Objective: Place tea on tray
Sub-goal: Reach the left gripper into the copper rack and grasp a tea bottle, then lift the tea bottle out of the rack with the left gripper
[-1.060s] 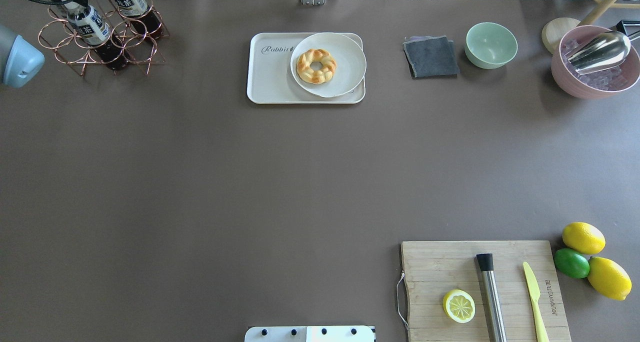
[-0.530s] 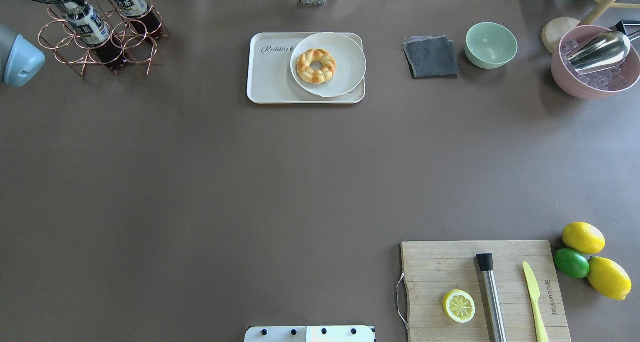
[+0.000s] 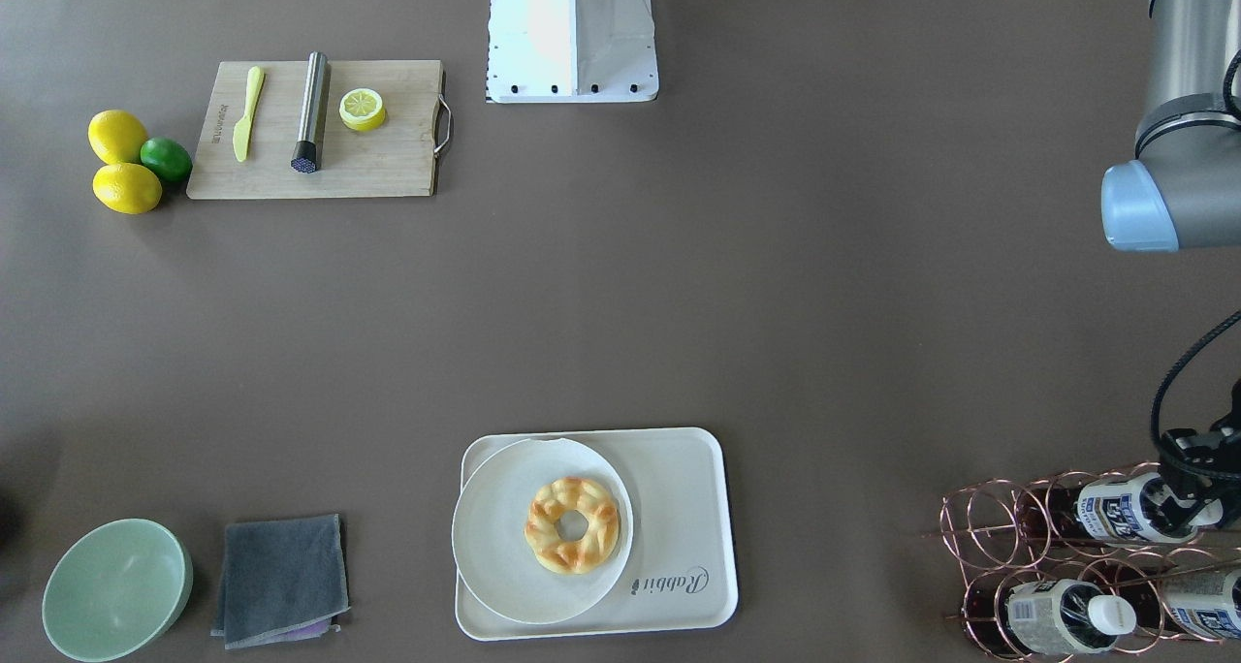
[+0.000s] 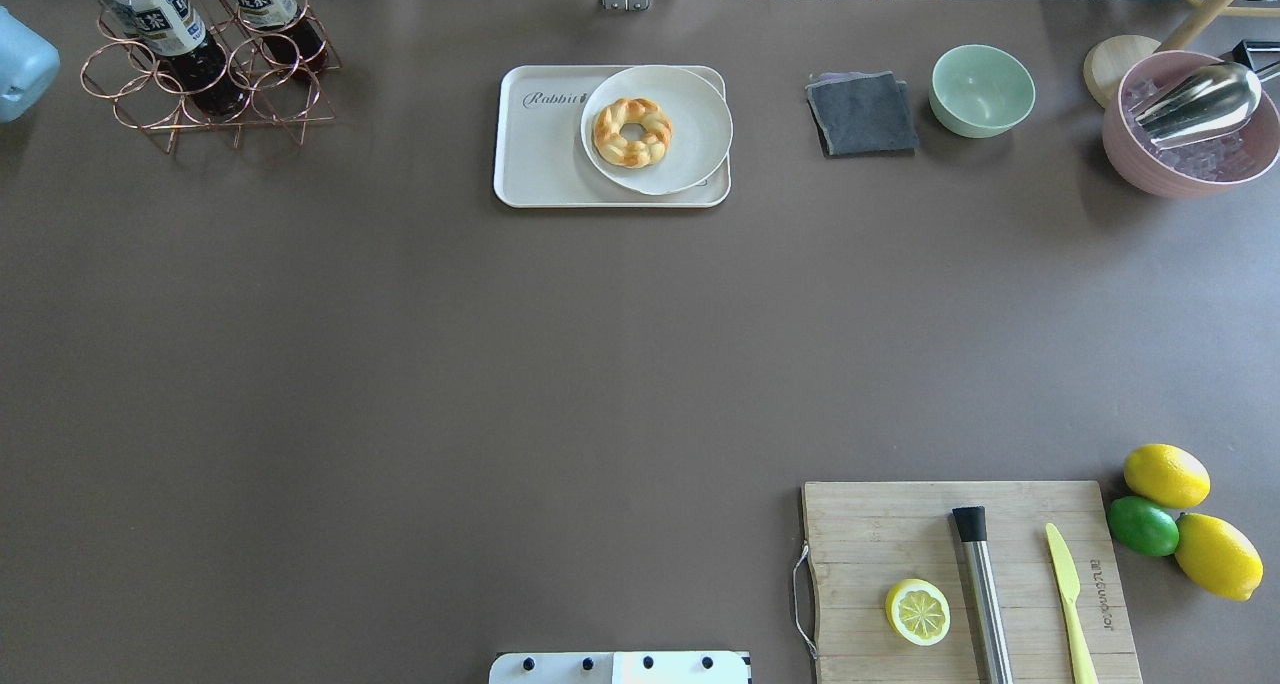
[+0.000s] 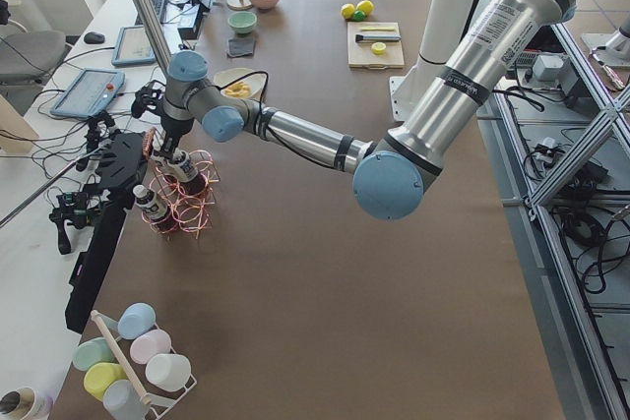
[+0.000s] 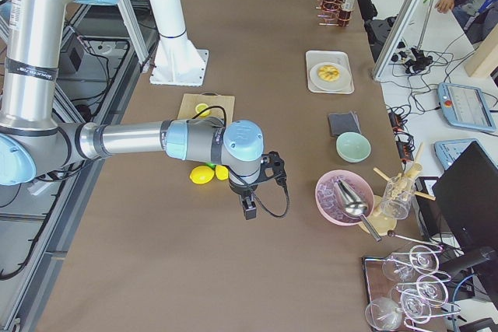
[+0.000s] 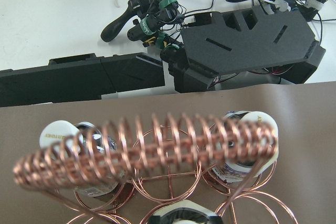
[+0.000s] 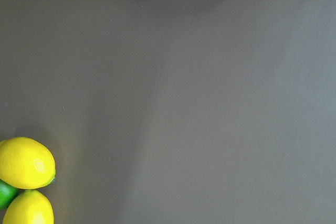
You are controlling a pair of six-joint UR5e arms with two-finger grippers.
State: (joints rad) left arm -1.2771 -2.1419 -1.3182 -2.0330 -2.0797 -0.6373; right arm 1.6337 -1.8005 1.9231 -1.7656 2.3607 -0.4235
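Note:
Three tea bottles lie in a copper wire rack [image 3: 979,537] at the table's far left corner. My left gripper [image 3: 1191,493] is at the cap end of one tea bottle [image 3: 1120,510] and appears shut on it. That bottle also shows in the overhead view [image 4: 160,19], and its cap sits at the bottom of the left wrist view [image 7: 181,216]. The cream tray [image 4: 540,154] lies at the far middle, with a white plate [image 4: 690,154] and a doughnut on its right half. My right gripper [image 6: 249,209] hovers near the lemons; I cannot tell its state.
A wooden cutting board [image 4: 900,534] with a lemon half, a metal rod and a yellow knife lies front right, beside two lemons and a lime [image 4: 1143,526]. A grey cloth [image 4: 862,114], a green bowl [image 4: 982,89] and a pink bowl [image 4: 1190,179] stand at the far right.
The gripped tea bottle has risen a little in the rack. My left arm's elbow has moved toward the far left.

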